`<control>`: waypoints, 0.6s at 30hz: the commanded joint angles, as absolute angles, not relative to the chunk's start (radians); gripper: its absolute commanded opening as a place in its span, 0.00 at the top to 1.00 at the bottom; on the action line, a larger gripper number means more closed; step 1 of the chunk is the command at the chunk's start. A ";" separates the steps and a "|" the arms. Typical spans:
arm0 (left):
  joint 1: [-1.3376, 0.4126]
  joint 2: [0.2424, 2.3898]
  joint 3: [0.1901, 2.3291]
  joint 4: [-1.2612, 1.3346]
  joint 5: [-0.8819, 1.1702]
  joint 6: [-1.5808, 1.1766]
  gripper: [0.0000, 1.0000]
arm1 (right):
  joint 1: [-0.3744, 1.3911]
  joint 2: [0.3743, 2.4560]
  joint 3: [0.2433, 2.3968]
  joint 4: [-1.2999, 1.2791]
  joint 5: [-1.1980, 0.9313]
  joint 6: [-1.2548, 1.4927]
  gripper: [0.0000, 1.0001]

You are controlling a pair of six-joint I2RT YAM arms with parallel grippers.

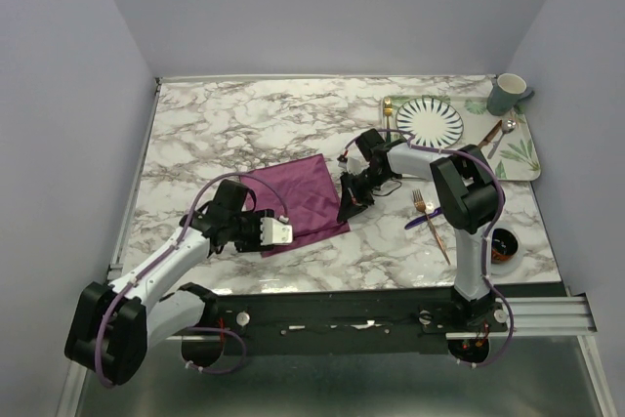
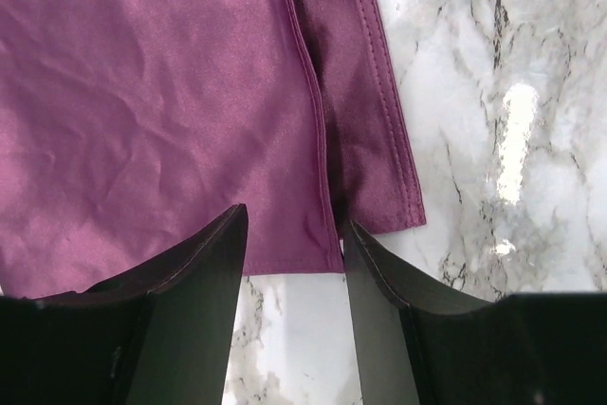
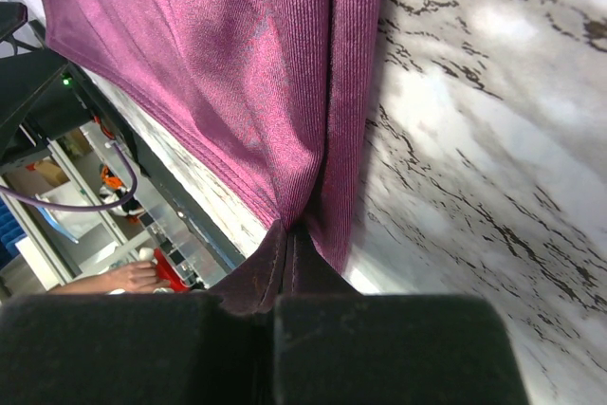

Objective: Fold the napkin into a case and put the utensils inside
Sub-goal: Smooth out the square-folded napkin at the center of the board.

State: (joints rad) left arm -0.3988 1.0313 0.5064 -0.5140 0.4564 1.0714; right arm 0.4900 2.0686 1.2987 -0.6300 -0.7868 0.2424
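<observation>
Just one napkin (image 1: 298, 197), but several utensils.

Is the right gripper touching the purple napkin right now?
Touching. The right wrist view shows the right gripper shut, pinching the napkin at its edge.

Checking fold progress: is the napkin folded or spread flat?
Partly folded: one hemmed layer of the napkin overlaps another, and the right pincer is shut on its edge.

shiny satin napkin (image 1: 298, 199), glossy marble table (image 1: 225, 124)
</observation>
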 commanded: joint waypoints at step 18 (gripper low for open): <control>-0.546 1.154 0.486 -0.371 0.252 0.953 0.57 | 0.495 2.083 1.318 -0.646 -0.776 0.230 0.99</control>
